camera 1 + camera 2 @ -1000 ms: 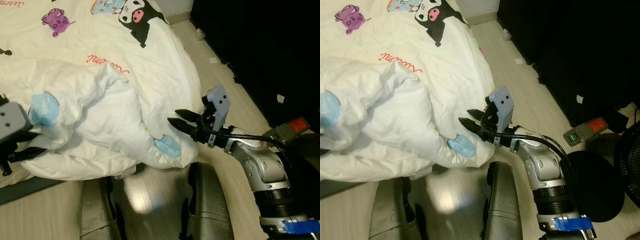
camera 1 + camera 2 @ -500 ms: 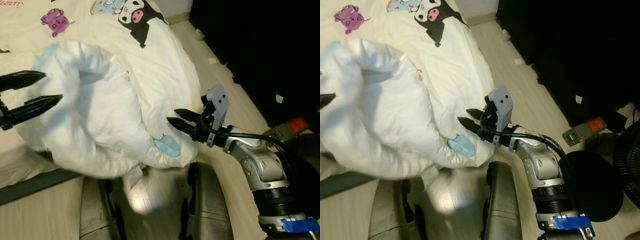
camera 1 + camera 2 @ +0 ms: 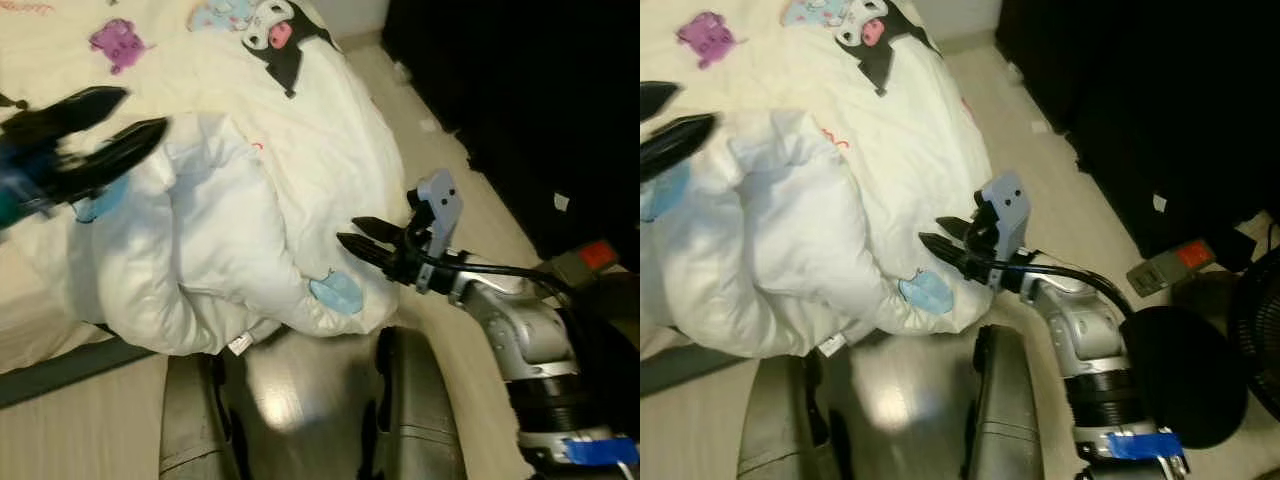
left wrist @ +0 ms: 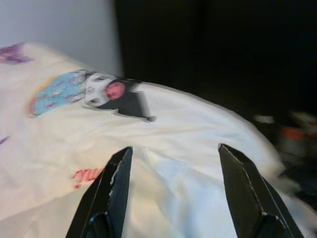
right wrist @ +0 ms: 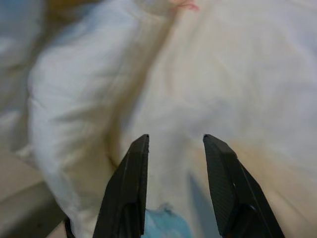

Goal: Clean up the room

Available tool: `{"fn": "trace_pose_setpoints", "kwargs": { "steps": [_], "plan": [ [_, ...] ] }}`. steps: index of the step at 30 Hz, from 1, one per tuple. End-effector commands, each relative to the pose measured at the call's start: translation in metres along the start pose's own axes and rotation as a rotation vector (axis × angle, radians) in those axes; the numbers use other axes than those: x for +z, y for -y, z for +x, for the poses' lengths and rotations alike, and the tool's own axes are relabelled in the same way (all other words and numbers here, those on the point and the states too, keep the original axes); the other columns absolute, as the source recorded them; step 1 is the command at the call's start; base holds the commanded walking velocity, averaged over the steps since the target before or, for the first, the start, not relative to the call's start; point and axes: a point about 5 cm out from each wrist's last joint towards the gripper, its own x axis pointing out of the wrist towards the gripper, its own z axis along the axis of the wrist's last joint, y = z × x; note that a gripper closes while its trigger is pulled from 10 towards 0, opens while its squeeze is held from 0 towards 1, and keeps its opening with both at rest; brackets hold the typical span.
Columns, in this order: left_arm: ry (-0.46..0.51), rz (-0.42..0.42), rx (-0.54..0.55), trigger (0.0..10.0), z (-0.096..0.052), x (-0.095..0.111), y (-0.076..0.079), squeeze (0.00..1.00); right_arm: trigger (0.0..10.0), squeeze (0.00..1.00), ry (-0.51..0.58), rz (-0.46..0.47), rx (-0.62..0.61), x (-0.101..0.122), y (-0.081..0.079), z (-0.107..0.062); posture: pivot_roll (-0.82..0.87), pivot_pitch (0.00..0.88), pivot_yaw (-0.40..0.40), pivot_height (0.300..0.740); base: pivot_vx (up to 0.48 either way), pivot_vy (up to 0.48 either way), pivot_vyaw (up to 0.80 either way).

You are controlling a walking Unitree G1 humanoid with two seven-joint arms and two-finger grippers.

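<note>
Head views: duvet [image 3: 210, 250] between parted jaws.

We note a pale wood-plank floor [image 3: 470, 190] beside the bed [image 3: 330, 110], a white wall [image 4: 59, 25] behind, and dark furniture [image 3: 1140, 90] alongside.

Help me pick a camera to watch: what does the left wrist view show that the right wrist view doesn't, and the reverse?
Left wrist view: the left gripper, fingers apart over the bedding, a black-and-white cartoon character print, red lettering and dark furniture beyond the bed.

Right wrist view: the right gripper, fingers apart, a light blue patch near its fingertips and a thick fold of the duvet.

Both: open black fingers pointing at the white duvet, gripping nothing.
</note>
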Motion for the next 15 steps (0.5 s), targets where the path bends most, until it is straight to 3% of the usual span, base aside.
{"fn": "trace_pose_setpoints", "kwargs": {
  "steps": [1,4,5,6,7,9,12,13,14,15],
  "plan": [
    [-0.067,0.044,0.034,10.0,0.008,-0.011,0.004,0.00,10.0,0.00,-0.013,0.012,0.001,-0.006,-0.002,0.000,0.07,0.238,0.000,0.524,0.000,0.000,0.00],
    [-0.107,0.090,0.123,10.0,0.064,-0.015,0.024,0.00,10.0,0.00,0.009,0.019,-0.014,-0.008,-0.007,0.010,0.06,0.237,0.004,0.524,0.000,0.000,0.00],
    [-0.107,0.090,0.123,10.0,0.064,-0.015,0.024,0.00,10.0,0.00,0.009,0.019,-0.014,-0.008,-0.007,0.010,0.06,0.237,0.004,0.524,0.000,0.000,0.00],
    [-0.118,0.097,0.142,10.0,0.092,-0.011,0.036,0.00,10.0,0.00,0.025,0.022,-0.019,-0.007,-0.011,0.016,0.05,0.235,0.010,0.524,0.000,0.000,0.00],
    [-0.118,0.097,0.142,10.0,0.092,-0.011,0.036,0.00,10.0,0.00,0.025,0.022,-0.019,-0.007,-0.011,0.016,0.05,0.235,0.010,0.524,0.000,0.000,0.00],
    [-0.130,0.132,0.172,10.0,0.110,-0.006,0.043,0.00,10.0,0.00,0.036,0.028,-0.027,-0.007,-0.014,0.018,0.04,0.236,0.018,0.524,0.000,0.000,0.00],
    [-0.139,0.164,0.199,10.0,0.116,-0.005,0.044,0.00,10.0,0.00,0.039,0.031,-0.031,-0.007,-0.014,0.018,0.04,0.235,0.021,0.524,0.000,0.000,0.00],
    [-0.153,0.246,0.226,10.0,0.121,-0.004,0.044,0.00,10.0,0.00,0.040,0.034,-0.034,-0.008,-0.015,0.018,0.04,0.235,0.022,0.524,0.000,0.000,0.00],
    [-0.153,0.246,0.226,10.0,0.121,-0.004,0.044,0.00,10.0,0.00,0.040,0.034,-0.034,-0.008,-0.015,0.018,0.04,0.235,0.022,0.524,0.000,0.000,0.00],
    [-0.175,0.349,0.251,10.0,0.124,-0.006,0.043,0.00,10.0,0.00,0.040,0.036,-0.038,-0.009,-0.015,0.017,0.04,0.234,0.024,0.524,0.000,0.000,0.00]
  ]
}}
